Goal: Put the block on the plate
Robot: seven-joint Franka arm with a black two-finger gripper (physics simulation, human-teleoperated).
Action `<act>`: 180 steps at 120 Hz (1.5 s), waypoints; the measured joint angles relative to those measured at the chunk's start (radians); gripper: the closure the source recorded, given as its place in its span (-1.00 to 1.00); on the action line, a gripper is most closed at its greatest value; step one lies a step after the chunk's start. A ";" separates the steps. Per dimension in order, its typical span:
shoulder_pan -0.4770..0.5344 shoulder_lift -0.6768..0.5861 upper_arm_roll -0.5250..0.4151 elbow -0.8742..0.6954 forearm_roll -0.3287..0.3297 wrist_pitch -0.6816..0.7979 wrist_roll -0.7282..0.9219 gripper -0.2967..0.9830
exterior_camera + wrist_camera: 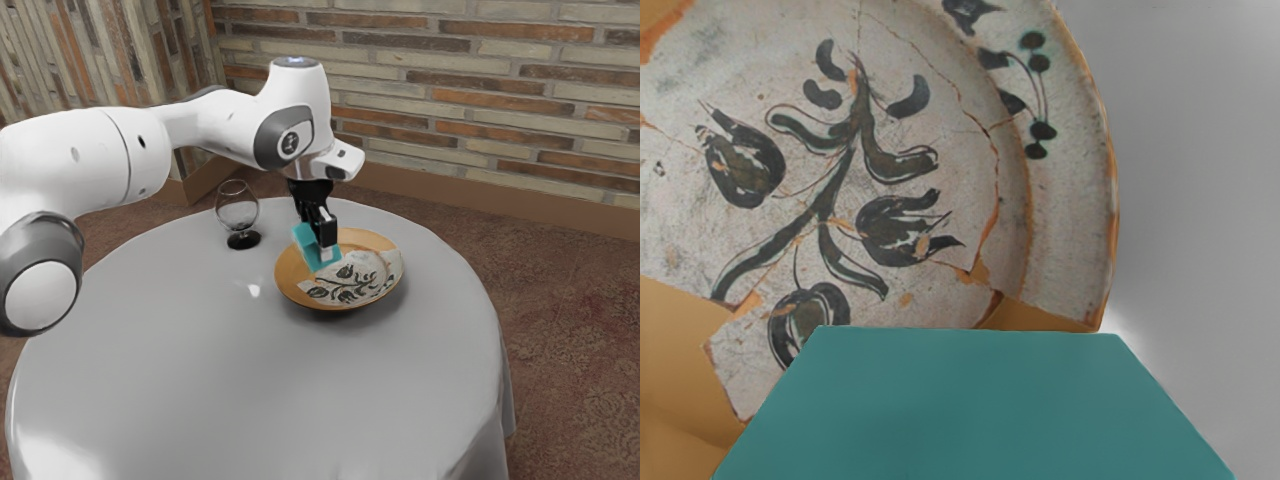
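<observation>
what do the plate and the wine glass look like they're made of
The plate looks like glazed ceramic, probably old pottery: painted pale glaze, fine cracks, bare orange-tan areas. The wine glass seems to be clear, glossy glass, since the tablecloth and floor show through its bowl; its dark base could be another material.

Plate (290, 280) on the table (190, 350), toward its far side. Glass (237, 208) upright on the same table, to the exterior view's left of the plate, near it, the two apart. Block (313, 249) between the fingers (326, 236), over the plate, toward the glass's side of it; contact with the plate can't be told. Arm (215, 118) in from the exterior view's left, its reach passing above the table. Floor (570, 340) around the table; wall (450, 95) behind, beyond the far edge
</observation>
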 joint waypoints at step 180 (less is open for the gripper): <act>0.079 0.123 -0.047 0.180 -0.015 0.027 0.002 -0.50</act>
